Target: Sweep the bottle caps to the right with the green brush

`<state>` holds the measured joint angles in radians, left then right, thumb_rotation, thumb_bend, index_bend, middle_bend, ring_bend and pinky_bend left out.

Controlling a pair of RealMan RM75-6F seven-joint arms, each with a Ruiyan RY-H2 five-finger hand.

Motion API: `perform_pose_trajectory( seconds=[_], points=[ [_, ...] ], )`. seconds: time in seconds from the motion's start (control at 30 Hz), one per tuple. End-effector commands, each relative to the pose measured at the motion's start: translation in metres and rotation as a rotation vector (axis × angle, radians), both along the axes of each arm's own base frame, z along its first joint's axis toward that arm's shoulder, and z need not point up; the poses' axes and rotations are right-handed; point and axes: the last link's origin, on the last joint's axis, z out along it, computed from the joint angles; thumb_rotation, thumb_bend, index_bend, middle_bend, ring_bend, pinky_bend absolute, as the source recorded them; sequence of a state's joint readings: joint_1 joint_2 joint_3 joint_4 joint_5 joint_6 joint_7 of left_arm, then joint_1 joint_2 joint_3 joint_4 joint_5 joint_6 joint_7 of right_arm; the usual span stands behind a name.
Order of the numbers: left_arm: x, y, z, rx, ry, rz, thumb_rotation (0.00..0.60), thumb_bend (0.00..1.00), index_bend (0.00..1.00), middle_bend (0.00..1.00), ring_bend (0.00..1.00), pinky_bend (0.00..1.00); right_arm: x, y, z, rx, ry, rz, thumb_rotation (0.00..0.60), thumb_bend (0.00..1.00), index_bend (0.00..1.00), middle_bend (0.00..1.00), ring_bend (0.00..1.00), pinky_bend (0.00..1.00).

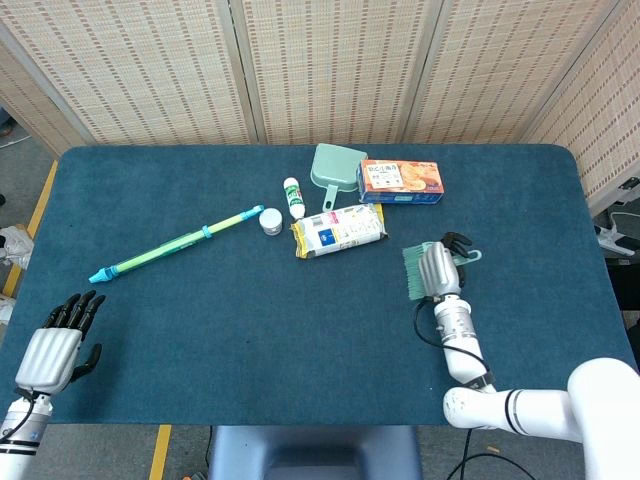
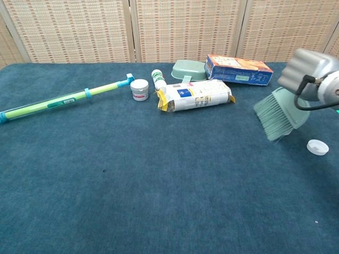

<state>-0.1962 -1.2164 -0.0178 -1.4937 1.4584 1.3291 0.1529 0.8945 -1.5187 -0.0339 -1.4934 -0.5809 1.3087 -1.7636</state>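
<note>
Head view looks steeply down from high over the whole table (image 1: 150, 300), chest view skims low and close, both sharing its far clutter.

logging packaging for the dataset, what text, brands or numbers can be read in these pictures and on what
None reads clearly.
Orange and blue box: print blurred.
White and yellow bag: blue label, too small.
White bottle: green marks, unreadable.
Small white jar: label blurred.
</note>
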Motion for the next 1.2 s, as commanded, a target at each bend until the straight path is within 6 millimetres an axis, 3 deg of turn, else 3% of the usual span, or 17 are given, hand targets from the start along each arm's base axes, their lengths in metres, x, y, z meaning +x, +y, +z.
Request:
perform_pose_trajectory(
  seconds=[0.03,0.4,0.6,0.8,0.97,1.2],
  points=[
    [0.001,0.0,-0.002,-0.005,0.004,0.0,0.6,0.45,0.0,0.0,0.01,0.16,-0.023,0.004,0.014,-0.015,0.03,-0.041,0.6,0.42,0.93,0.83,0.58,0.48],
    [0.001,0.002,-0.007,-0.019,0.015,0.006,0.6,0.45,0.0,0.0,0.02,0.16,-0.066,0.003,0.053,-0.087,0.063,-0.108,0.6,0.42,0.93,0.83,0.59,0.48],
    [0.002,0.001,-0.007,-0.014,0.012,0.003,0.6,0.45,0.0,0.0,0.02,0.16,-0.055,0.008,0.069,-0.061,-0.117,-0.042,0.6,0.42,0.93,0.83,0.59,0.48],
    [0.003,-0.001,-0.007,-0.014,0.011,-0.002,0.6,0.45,0.0,0.0,0.02,0.16,-0.032,0.043,0.082,0.048,-0.162,0.108,0.6,0.42,0.93,0.83,0.59,0.48],
    [0.006,-0.002,-0.009,-0.022,0.01,-0.011,0.6,0.45,0.0,0.0,0.02,0.16,-0.03,0.066,0.081,0.125,-0.151,0.144,0.6,0.42,0.93,0.83,0.59,0.48],
    [0.007,-0.002,-0.013,-0.03,0.019,-0.016,0.6,0.45,0.0,0.0,0.02,0.16,-0.044,0.083,0.06,0.219,-0.053,0.139,0.6,0.42,0.93,0.83,0.59,0.48]
  ],
)
